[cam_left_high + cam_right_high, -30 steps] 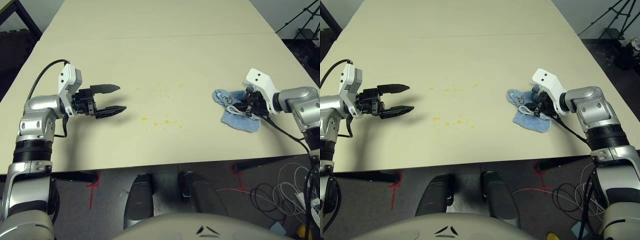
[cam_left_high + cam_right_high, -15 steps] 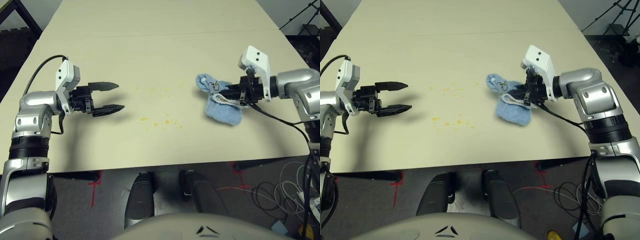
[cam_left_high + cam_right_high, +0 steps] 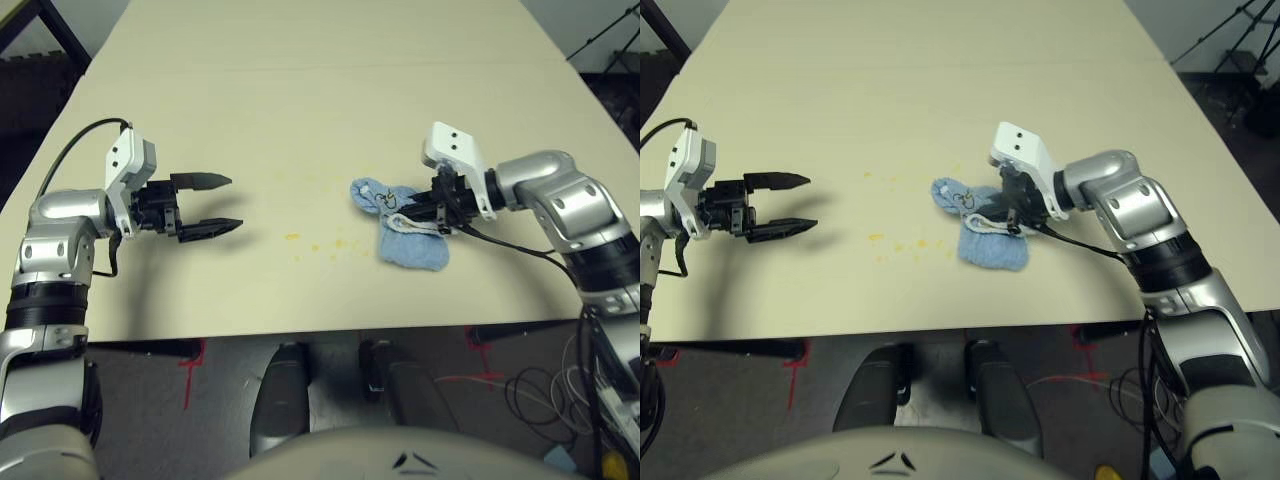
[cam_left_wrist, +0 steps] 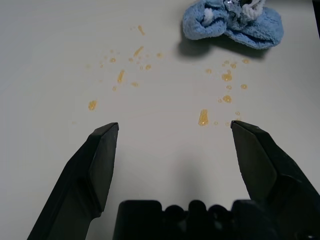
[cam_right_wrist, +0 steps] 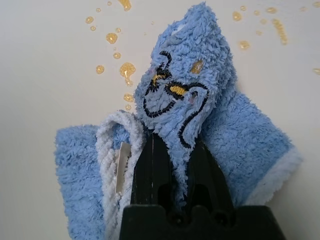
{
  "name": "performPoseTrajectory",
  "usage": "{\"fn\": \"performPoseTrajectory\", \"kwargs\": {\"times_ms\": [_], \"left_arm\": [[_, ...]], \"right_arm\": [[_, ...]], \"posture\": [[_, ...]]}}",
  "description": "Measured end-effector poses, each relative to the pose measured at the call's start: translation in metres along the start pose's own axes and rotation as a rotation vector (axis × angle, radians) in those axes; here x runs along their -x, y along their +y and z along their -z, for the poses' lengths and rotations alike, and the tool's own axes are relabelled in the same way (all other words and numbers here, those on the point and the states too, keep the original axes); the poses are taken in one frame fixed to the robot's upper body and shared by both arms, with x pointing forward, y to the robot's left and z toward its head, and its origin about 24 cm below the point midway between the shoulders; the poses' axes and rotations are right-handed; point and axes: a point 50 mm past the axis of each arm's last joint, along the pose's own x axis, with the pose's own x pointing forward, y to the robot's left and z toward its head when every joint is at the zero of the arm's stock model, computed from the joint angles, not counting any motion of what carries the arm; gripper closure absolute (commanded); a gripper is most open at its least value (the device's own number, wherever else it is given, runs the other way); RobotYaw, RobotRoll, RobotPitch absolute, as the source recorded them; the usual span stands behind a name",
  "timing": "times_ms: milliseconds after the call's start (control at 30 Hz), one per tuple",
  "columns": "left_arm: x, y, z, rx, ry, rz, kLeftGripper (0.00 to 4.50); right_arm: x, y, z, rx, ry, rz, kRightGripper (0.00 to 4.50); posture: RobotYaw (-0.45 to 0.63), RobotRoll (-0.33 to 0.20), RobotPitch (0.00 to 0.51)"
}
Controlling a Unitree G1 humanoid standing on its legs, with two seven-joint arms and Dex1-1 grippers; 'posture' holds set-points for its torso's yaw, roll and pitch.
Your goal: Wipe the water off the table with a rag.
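You now have the rag [image 3: 415, 252] well in from its position a second ago, carried leftward across the table [image 3: 200, 295] to about one o'clock from the robot's body, its leading fold beside the nearest droplets of water [image 3: 340, 243]. That puts you, in my judgement, at the start of the wiping pass, with most of the water yet to be taken up: it lies in two loose groups near twelve o'clock, one farther out than the other. The right gripper [image 5: 176, 139] is closed, a bunched part of the rag pinched between its fingers and the rest hanging loose on both sides. A shadow beneath the cloth suggests part of it is raised, so you will probably need to press it flat before sweeping toward nine o'clock. The left gripper [image 3: 236, 202] has not noticeably changed: at eleven o'clock, fingers wide apart, holding nothing. It stands near the far end of that sweep and could obstruct it; clearance should be watched. The black cable [image 3: 520, 249] trails along the right arm, clear of the droplets. Bunched cloth may leave streaks or push water along.
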Motion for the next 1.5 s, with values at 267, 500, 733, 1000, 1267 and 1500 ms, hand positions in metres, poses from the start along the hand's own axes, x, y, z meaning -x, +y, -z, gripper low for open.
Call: {"fn": "performPoseTrajectory", "kwargs": {"times_ms": [267,500,733,1000,1267,1500], "left_arm": [[0.004,-0.006,0.003,0.000,0.014,0.000,0.00],[0.005,-0.010,0.004,0.008,0.014,-0.009,0.00],[0.006,-0.011,0.003,0.004,0.013,-0.016,0.00],[0.011,-0.007,0.003,-0.010,0.009,-0.065,0.00],[0.015,-0.005,0.007,0.007,0.015,-0.080,0.00],[0.016,-0.005,0.006,0.001,0.016,-0.082,0.00]], "right_arm": [[-0.028,0.005,-0.007,0.051,0.017,-0.052,4.42],[-0.060,0.009,-0.025,0.083,-0.019,-0.074,4.42],[-0.094,0.016,-0.047,0.090,-0.057,-0.110,4.42],[-0.116,0.029,-0.061,0.098,-0.108,-0.160,4.43],[-0.139,0.047,-0.075,0.098,-0.156,-0.204,4.43],[-0.153,0.059,-0.083,0.109,-0.178,-0.232,4.43]], "posture": [[0.28,0.000,0.220],[0.29,0.000,0.227],[0.30,0.000,0.230],[0.30,0.000,0.233],[0.29,0.000,0.235],[0.30,0.000,0.235]]}}
